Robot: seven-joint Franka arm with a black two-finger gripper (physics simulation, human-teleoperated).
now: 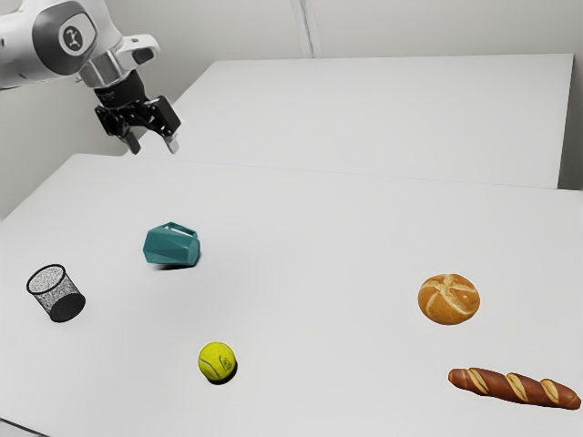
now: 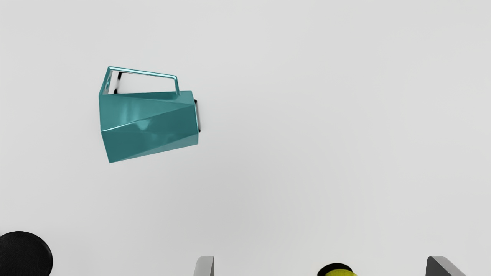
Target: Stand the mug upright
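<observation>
One teal mug on its side, well inside the table edges; pincer released, raised well apart

Can't read any word, number or brand for certain. Can make out a round badge on the dark grey joint cover of the white arm, with a small sign inside, too small to name. Can also spot a small dark marking on the yellow-green tennis ball, in the exterior view, likewise too tiny to tell as letters or logo.
</observation>
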